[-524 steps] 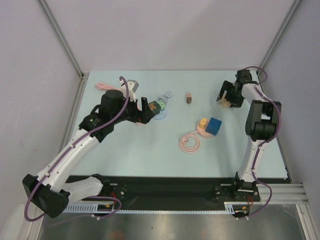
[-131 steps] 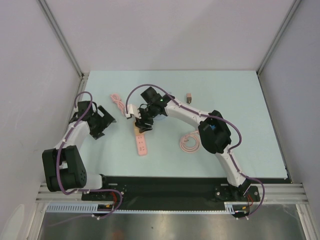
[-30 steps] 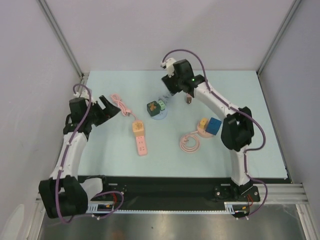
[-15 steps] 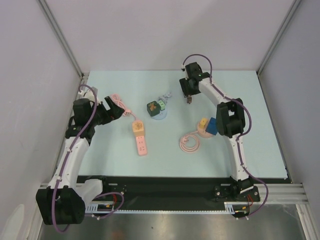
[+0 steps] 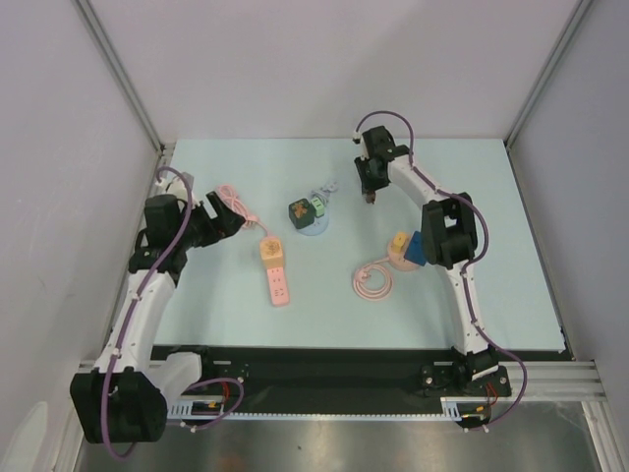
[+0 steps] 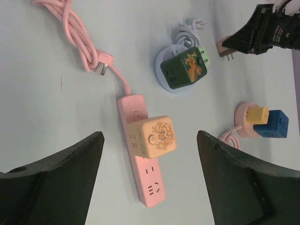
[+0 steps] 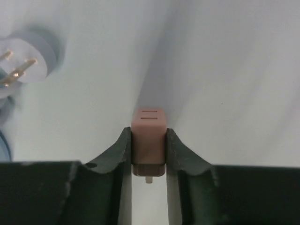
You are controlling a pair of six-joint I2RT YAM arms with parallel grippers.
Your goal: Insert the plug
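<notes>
while the right gripper [image 7: 148,134] clasps the brown plug [image 7: 148,123] on the far table [image 5: 491,295], insertion into the pink power strip [image 6: 151,187] is not yet begun; the left gripper [image 6: 148,140] hangs wide apart, empty.

The left fingers [image 6: 51,187] are broad matte-black wedges; the right fingers [image 7: 105,159] are black with inward-bulging pads. Behind them, the left arm [image 5: 138,305] and right arm [image 5: 472,305] have white links, black joint housings and a looping purple cable [image 5: 381,115].

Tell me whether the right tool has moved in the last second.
Yes: the right tool shifted right, away from the green cube, onto the brown plug.
</notes>
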